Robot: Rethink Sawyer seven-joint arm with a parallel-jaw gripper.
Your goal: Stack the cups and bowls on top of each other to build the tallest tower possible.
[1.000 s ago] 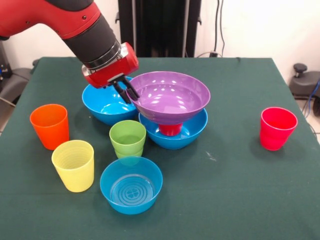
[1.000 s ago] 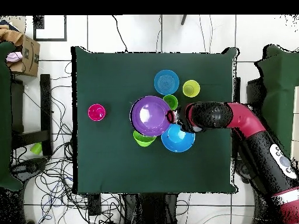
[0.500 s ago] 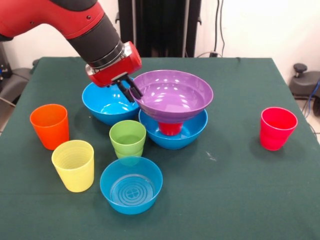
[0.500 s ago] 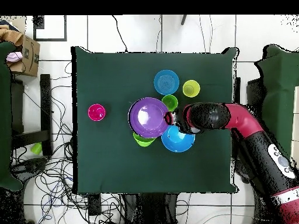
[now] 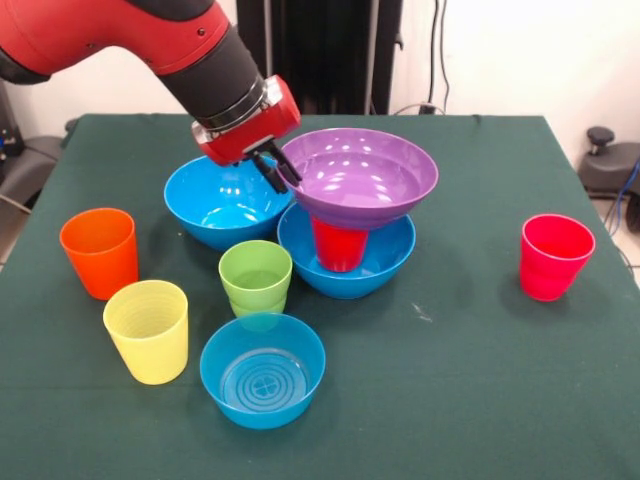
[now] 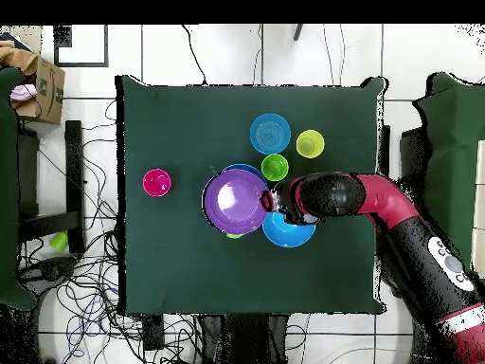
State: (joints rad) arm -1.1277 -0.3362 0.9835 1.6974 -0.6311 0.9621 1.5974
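Fingers of the gripper [image 5: 281, 171] pinch the purple bowl's [image 5: 362, 177] rim, which now sits farther back and less squarely over the red cup [image 5: 339, 243] at frame centre.

1. My arm [image 5: 130, 40] was red and black.
2. The table [image 5: 480, 380] was dark green.
3. The bowl [image 5: 362, 175] I held was purple, above a red cup [image 5: 338, 245].
4. Beside that cup stood blue bowls [image 5: 222, 200], and green [image 5: 255, 275], yellow [image 5: 148, 330], orange [image 5: 98, 250] and pinkish-red [image 5: 555, 255] cups.
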